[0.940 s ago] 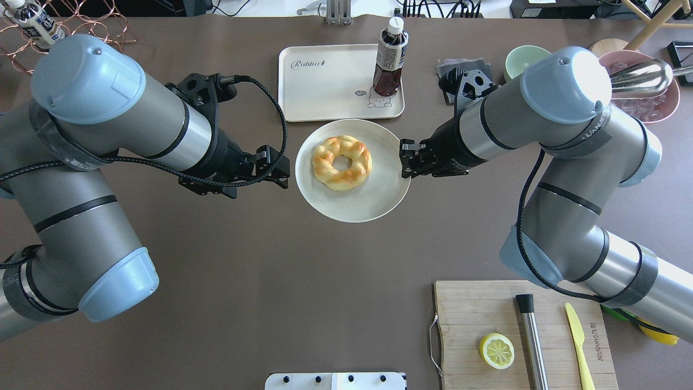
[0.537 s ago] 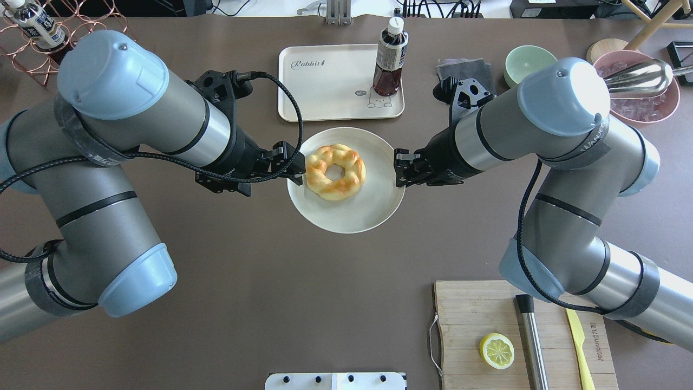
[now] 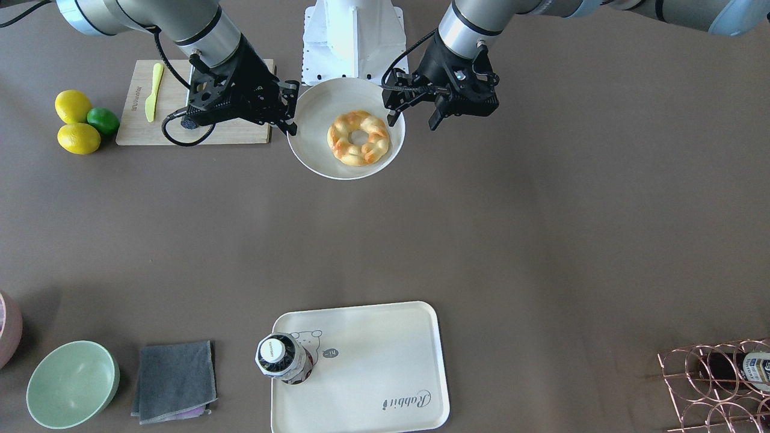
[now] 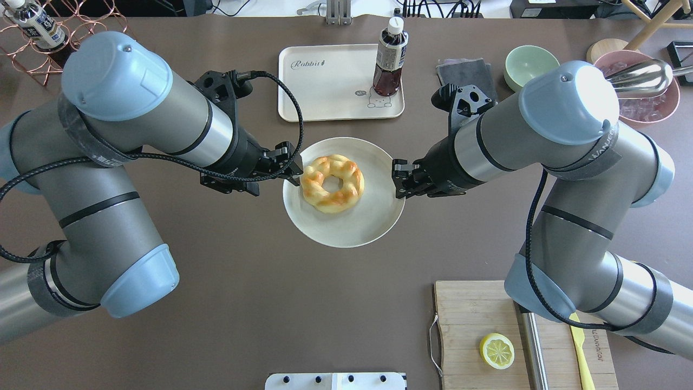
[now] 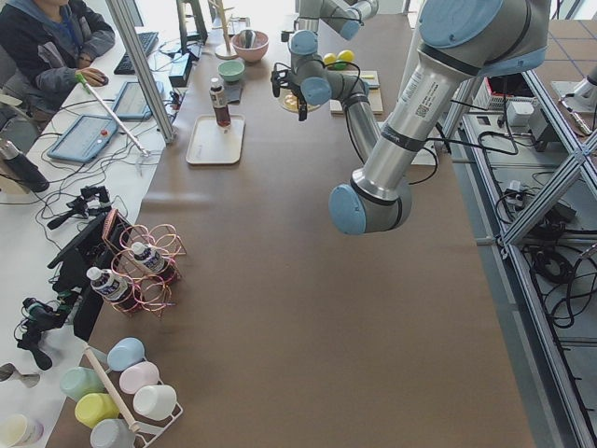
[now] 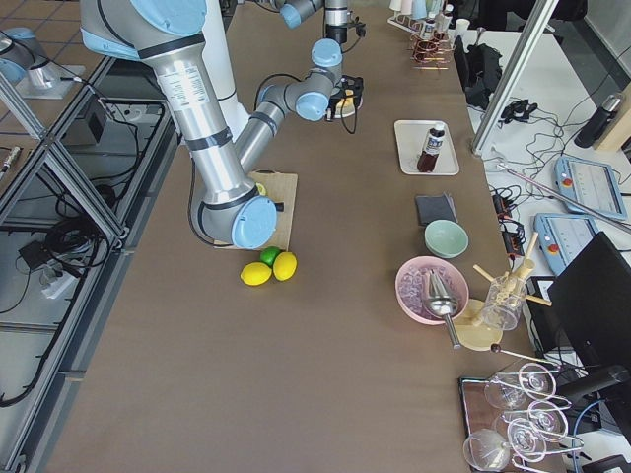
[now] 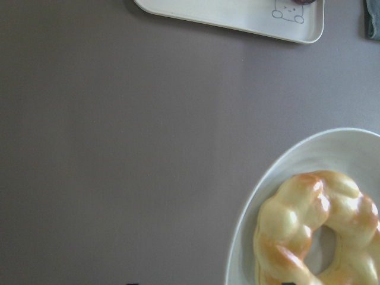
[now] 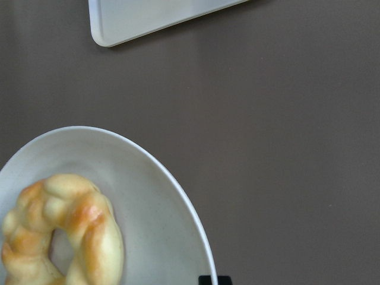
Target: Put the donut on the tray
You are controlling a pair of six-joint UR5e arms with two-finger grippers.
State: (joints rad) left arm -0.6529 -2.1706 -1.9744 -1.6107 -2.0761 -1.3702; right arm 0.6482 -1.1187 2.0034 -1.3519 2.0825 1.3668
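The donut (image 4: 349, 181) (image 3: 346, 147), a braided golden ring, lies on a round white plate (image 4: 346, 227) (image 3: 313, 120). My right gripper (image 4: 399, 181) (image 3: 293, 111) is shut on the plate's right rim. My left gripper (image 4: 292, 167) (image 3: 412, 122) is open and empty at the plate's left rim, close to the donut. The cream tray (image 4: 330, 81) (image 3: 373, 361) with "Rabbit" script lies beyond the plate, apart from it. Both wrist views show the donut (image 7: 285, 225) (image 8: 89, 225) and a tray corner (image 7: 237, 12) (image 8: 148, 18).
A dark drink bottle (image 4: 390, 59) stands on the tray's right part. A grey cloth (image 4: 465, 70), a green bowl (image 4: 528, 62) and a pink bowl (image 4: 644, 86) are at the far right. A cutting board (image 4: 476, 314) with a lemon half (image 4: 496, 350) is near right.
The plate with the donut has moved toward the robot, away from the tray, along with my right gripper. My left gripper has come in to the plate's left rim.
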